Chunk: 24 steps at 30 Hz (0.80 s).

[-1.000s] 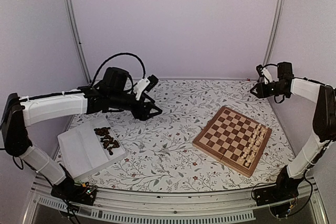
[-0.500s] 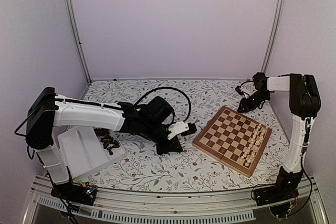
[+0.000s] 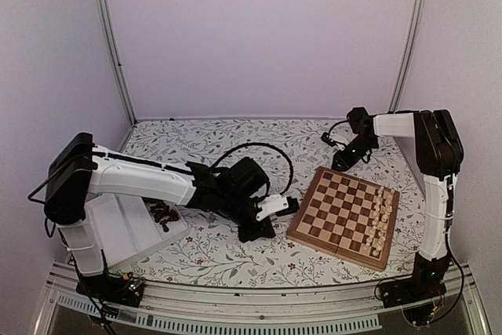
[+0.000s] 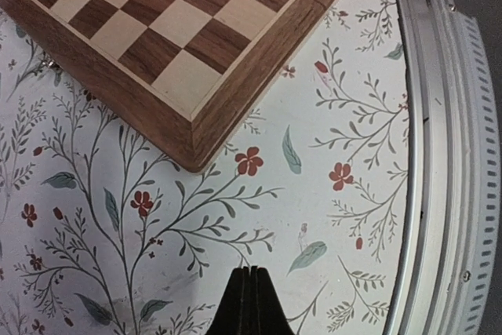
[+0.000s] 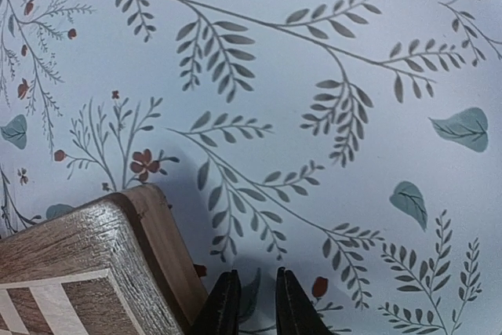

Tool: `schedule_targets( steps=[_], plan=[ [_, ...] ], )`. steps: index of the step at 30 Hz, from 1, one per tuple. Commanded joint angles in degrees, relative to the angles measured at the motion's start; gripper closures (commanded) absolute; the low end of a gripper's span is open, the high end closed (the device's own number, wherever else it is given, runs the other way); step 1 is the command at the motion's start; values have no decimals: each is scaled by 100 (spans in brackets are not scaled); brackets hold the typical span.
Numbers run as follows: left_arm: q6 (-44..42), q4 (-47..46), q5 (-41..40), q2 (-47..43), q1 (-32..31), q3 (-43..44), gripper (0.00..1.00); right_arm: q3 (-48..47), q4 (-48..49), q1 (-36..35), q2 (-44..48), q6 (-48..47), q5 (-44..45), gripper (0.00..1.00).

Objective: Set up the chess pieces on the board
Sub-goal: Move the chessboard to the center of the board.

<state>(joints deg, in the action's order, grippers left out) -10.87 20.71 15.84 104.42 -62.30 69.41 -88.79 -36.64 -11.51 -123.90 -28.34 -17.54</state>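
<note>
Two empty grippers bracket the board [image 3: 345,209] — left gripper [image 4: 248,274] pressed together near one corner, right gripper [image 5: 257,276] barely ajar beside the far corner — best nudged square gently, cream chessmen [image 3: 382,213] standing aboard.

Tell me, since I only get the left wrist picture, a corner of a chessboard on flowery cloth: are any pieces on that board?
Observer: Yes. The pale cream pieces stand in rows along the right edge of the board, as the top view shows it.
Operator: Where are the dark ones?
Observer: The dark pieces lie heaped in a white tray on the table's left side.
Operator: And the other arm?
Observer: Its right hand hangs beside the board's far corner, fingers a narrow gap apart with nothing between them.
</note>
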Motion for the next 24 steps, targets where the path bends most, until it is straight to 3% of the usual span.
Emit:
schedule_targets(
  steps=[1,19,24],
  plan=[
    [198,-316,-53,466,-352,99,100,-5,-346,-362,-249,-92,-22,81],
    [31,-1322,-192,1184,-1153,87,100,-340,-534,-1037,-302,4,-518,82],
    [-69,-1258,-155,1376,-1195,292,100,-454,-504,-749,23,266,-443,73]
  ],
)
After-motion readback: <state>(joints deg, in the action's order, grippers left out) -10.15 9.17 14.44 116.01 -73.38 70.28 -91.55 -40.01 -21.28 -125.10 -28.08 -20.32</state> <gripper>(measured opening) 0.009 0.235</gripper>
